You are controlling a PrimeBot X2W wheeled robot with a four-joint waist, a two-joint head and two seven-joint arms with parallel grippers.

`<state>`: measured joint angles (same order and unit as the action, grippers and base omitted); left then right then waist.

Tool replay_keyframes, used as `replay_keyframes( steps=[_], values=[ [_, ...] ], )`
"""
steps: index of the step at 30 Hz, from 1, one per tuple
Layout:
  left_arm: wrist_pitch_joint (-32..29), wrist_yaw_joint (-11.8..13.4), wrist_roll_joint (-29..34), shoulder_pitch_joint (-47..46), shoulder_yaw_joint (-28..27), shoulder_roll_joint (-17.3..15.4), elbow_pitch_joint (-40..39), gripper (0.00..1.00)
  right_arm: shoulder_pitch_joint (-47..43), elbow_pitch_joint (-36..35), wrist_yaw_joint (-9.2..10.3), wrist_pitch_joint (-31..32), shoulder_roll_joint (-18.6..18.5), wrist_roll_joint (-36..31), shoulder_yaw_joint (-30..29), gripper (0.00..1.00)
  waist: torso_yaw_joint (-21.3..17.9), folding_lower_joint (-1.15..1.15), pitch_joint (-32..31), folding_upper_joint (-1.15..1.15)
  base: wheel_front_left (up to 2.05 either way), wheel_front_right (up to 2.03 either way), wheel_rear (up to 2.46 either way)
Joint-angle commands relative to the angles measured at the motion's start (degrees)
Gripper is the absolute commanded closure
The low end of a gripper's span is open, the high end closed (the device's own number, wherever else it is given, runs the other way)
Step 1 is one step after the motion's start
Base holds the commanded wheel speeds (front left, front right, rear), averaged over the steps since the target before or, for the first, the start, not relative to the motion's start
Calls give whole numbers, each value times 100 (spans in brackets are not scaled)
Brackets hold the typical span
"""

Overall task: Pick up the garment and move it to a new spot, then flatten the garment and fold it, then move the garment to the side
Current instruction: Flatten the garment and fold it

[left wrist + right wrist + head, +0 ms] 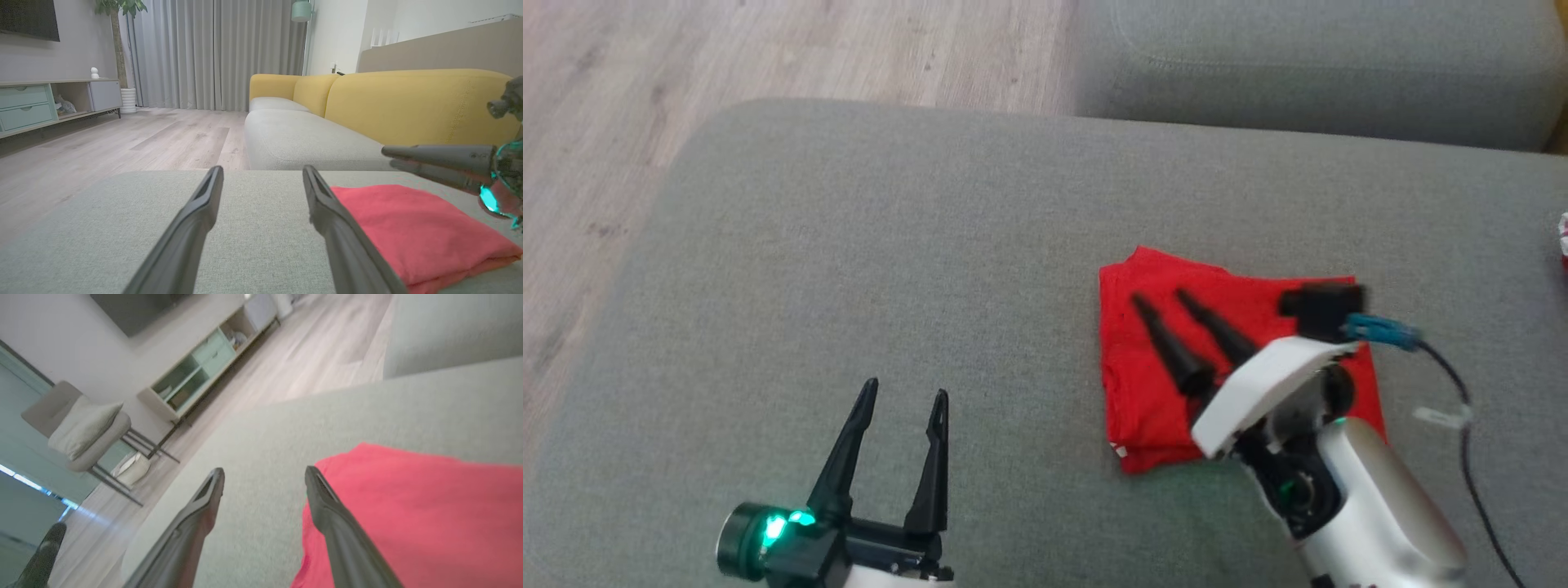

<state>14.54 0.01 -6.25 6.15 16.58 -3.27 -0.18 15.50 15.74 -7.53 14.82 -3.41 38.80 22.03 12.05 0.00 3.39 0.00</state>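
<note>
The garment point(1129, 416) is a red cloth folded into a rough square, lying flat on the grey cushion point(890, 269) right of its middle. It appears again in the left wrist view point(408, 228) and the right wrist view point(429, 522). My right gripper point(1158, 296) hovers just over the garment's left half, open, with nothing between its fingers point(264, 469); from the left wrist camera the right gripper point(388, 157) shows a little above the cloth. My left gripper point(907, 388) stands open and holds nothing near the cushion's front, well left of the garment point(262, 168).
Wooden floor point(686, 73) lies beyond the cushion's left and far edges. A second grey seat point(1307, 65) with a yellow back point(408, 102) sits behind. A black cable point(1462, 425) trails off my right wrist. A small white-and-red object point(1562, 237) is at the right edge.
</note>
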Motion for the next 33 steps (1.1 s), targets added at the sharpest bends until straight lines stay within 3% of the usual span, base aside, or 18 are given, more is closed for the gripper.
replay_keyframes(
  steps=[1,7,12,15,19,33],
  values=[
    [46,23,-17,-152,-168,39,-176,0,135,-257,4,-309,53,-93,-12,0,-15,0,-70,0,0,0,0],
    [46,87,28,17,-288,39,-197,0,-256,-454,4,-1583,39,-459,-684,0,-189,0,-425,0,0,0,0],
    [46,236,58,139,-425,39,-221,0,-893,-446,4,-2473,-327,-584,-1220,0,-404,0,-627,0,0,0,0],
    [46,379,72,221,-490,39,-220,0,-1242,-287,4,-2767,-603,-696,-1204,0,-532,0,-734,0,0,0,0],
    [46,583,60,463,-569,39,-156,0,-1622,65,4,-2969,-938,-1195,-827,0,-711,0,-968,0,0,0,0],
    [46,608,131,953,-753,36,61,0,-2214,37,4,-2980,-515,-2116,-846,0,-851,0,-1307,0,0,0,0]
  ],
)
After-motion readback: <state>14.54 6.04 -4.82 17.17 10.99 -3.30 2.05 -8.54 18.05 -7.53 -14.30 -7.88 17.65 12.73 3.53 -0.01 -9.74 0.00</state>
